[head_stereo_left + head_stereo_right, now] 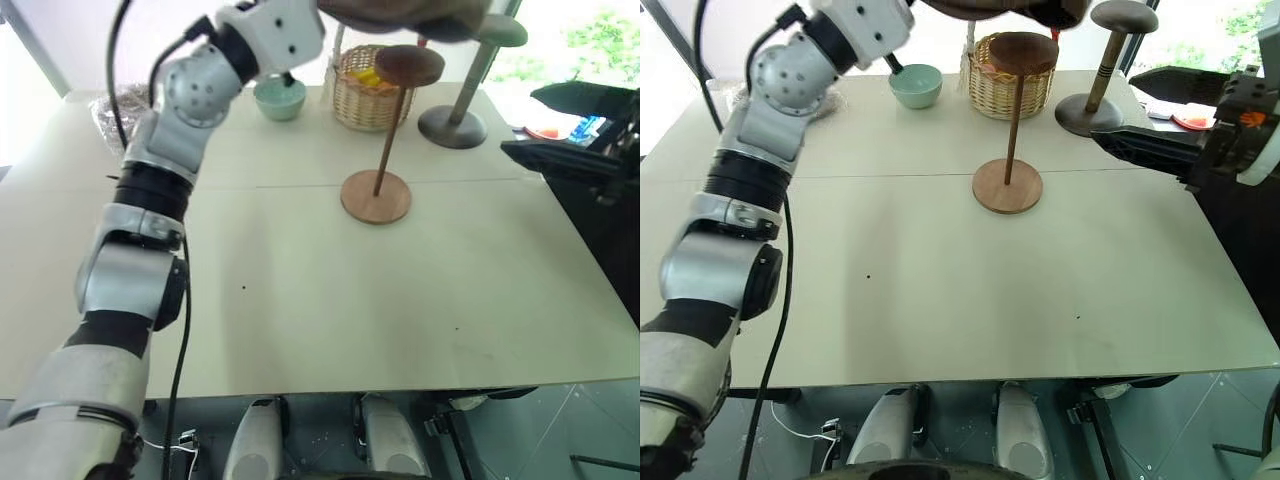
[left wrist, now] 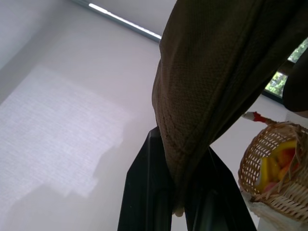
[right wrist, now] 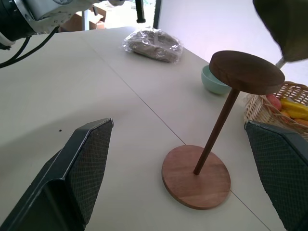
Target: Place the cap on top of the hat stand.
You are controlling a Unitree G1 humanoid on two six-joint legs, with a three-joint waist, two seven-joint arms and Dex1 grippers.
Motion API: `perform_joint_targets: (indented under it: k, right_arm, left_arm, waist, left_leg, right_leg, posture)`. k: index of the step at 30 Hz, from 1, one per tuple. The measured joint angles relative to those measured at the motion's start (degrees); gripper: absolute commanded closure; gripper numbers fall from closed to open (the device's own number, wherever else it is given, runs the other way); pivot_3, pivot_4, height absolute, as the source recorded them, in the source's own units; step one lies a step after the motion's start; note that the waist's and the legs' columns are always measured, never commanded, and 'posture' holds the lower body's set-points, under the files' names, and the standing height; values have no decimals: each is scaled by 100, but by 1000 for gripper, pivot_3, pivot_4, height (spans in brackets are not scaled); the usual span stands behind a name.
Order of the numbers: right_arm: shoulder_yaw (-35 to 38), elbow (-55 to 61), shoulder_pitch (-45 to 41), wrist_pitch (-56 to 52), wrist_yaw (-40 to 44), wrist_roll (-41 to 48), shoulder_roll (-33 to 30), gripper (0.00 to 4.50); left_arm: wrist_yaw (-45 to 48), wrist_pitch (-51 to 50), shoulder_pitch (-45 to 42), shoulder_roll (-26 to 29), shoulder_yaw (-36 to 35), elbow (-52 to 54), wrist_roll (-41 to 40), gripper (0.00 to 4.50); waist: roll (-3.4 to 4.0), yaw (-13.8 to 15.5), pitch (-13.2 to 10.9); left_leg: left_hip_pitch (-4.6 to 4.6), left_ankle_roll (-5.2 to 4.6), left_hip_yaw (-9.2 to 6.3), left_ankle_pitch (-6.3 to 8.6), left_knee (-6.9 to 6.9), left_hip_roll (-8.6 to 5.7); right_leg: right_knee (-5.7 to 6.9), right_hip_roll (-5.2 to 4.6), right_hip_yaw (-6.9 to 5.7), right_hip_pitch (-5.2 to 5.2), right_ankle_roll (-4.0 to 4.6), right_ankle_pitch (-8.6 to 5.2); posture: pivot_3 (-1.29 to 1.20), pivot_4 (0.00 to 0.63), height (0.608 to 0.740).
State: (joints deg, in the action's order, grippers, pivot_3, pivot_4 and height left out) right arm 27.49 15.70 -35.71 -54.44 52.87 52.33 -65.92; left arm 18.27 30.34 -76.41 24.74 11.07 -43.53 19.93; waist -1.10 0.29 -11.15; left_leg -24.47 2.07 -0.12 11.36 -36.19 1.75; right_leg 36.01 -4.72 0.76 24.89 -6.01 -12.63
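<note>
while the left gripper (image 2: 179, 202) pinches the edge of the cap (image 2: 226, 72) between its two black fingers, the brown cap hangs in the air above the hat stand (image 1: 1011, 120), not touching its round top disc. the hat stand is upright on the table (image 1: 940, 280), in front of a wicker basket (image 1: 1012, 85) and near a green bowl (image 1: 915, 85). the right gripper (image 3: 178, 168) has its fingers wide apart with nothing between them, facing the stand from the side.
</note>
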Motion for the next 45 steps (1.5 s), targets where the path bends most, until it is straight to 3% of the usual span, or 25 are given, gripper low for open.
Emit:
perform_joint_targets:
  k: [5, 15, 18, 24, 28, 34, 37, 41, 45]
  right_arm:
    - [120, 93, 8, -79, -225, 232, 18, 0]
    - [213, 201, 204, -72, -426, 386, 20, 0]
    - [138, 204, 211, 49, -411, 299, 20, 0]
    - [-128, 206, 229, 290, -392, 70, 20, 0]
    - [-297, 259, 305, 431, -393, -91, 20, 0]
    - [-738, 613, 664, 880, -430, -743, 19, 0]
    - [-998, 929, 853, 1159, -481, -1144, 24, 0]
    - [-1508, 1564, 689, 1257, -914, -1512, 233, 0]
    - [-2283, 2009, 288, 1307, -1656, -2155, 879, 0]
  left_arm:
    - [-211, 214, 78, -298, 338, -317, 279, 4469]
    - [-343, 377, 813, -246, 619, 98, 707, 4469]
    - [-339, 232, 978, -236, 619, 380, 766, 3272]
    - [-181, -136, 1238, -172, 605, 955, 762, 155]
    - [284, -476, 1420, -6, 526, 1428, 448, 42]
    - [1660, -1257, 2002, 641, 79, 2392, -697, 42]
    - [2646, -2312, 2244, 975, -316, 2971, -1805, 42]
    - [4634, -5095, 2628, 2193, -995, 3860, -4051, 42]
    - [5585, -7175, 2469, 2831, -1311, 3908, -5435, 42]
  waist:
    - [-1, 34, -1]
    - [-1, 39, -1]
    - [-1, 40, 0]
    - [-1, 39, 0]
    - [0, 26, 0]
    - [1, -6, 1]
    - [1, -9, 0]
    - [1, -154, -1]
    - [0, -141, 0]
  left_leg:
    - [-2, 0, 1, 0, -3, 0]
    - [-2, -1, 0, 1, -3, 0]
    - [-1, -1, -1, 1, -4, 0]
    - [0, -2, -1, 1, -4, 0]
    - [2, -2, -1, 1, -3, 1]
    - [3, -2, -1, 0, -3, 4]
    - [3, -2, -1, 0, -5, 4]
    - [7, -2, -5, 0, -2, 8]
    - [9, -2, -9, 0, -7, 8]
  right_leg:
    - [-3, 0, 3, -2, 1, 0]
    - [-1, 0, 3, -1, 2, 0]
    - [0, 0, 3, -2, 2, 0]
    - [0, 0, 3, -2, 2, 0]
    - [2, 2, 3, -2, 3, -1]
    - [6, 4, 3, -2, 3, -1]
    - [6, 4, 3, -2, 4, -2]
    - [11, 9, 2, -1, 21, -12]
    - [12, 11, 0, -3, 24, -17]
  posture:
    - [0, 150, 740]
    - [0, 150, 740]
    - [0, 150, 740]
    - [0, 150, 740]
    - [0, 150, 740]
    - [0, 150, 740]
    - [0, 150, 740]
    - [0, 150, 740]
    - [0, 150, 740]
